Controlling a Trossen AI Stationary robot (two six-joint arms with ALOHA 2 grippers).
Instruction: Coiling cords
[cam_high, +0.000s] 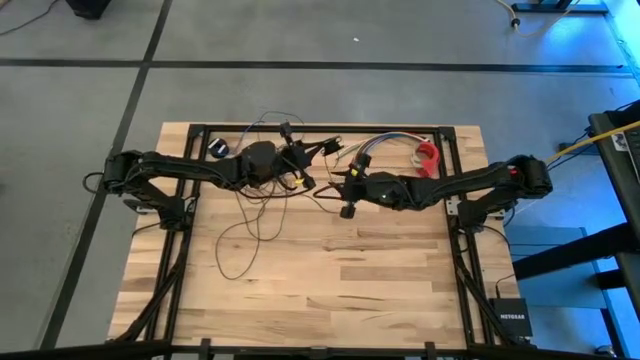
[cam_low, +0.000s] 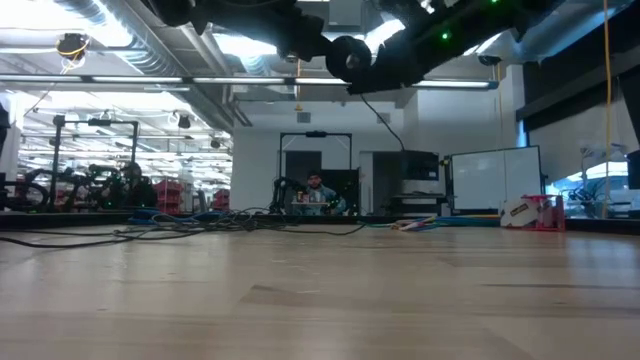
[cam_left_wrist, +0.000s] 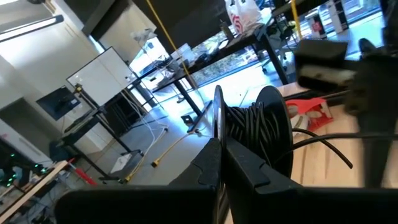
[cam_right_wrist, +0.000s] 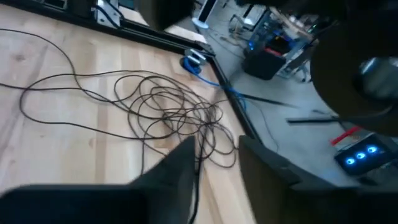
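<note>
Left claw (cam_left_wrist: 221, 146) pinches a spool, seemingly, above tangled cords (cam_right_wrist: 168, 112).

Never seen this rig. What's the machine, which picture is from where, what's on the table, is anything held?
It is a two-armed robot at a wooden table. One picture looks straight down, one looks level across the tabletop, and one comes from each wrist.

A long thin dark cord lies in loose tangled loops on the wood. At the far edge are a short bundle of coloured wires and something red.

The left hand is shut, its fingers pinched on the rim of a spool wound with black cord. The right hand hangs well above the table with its fingers apart; a strand passes by one finger, but nothing looks gripped.
</note>
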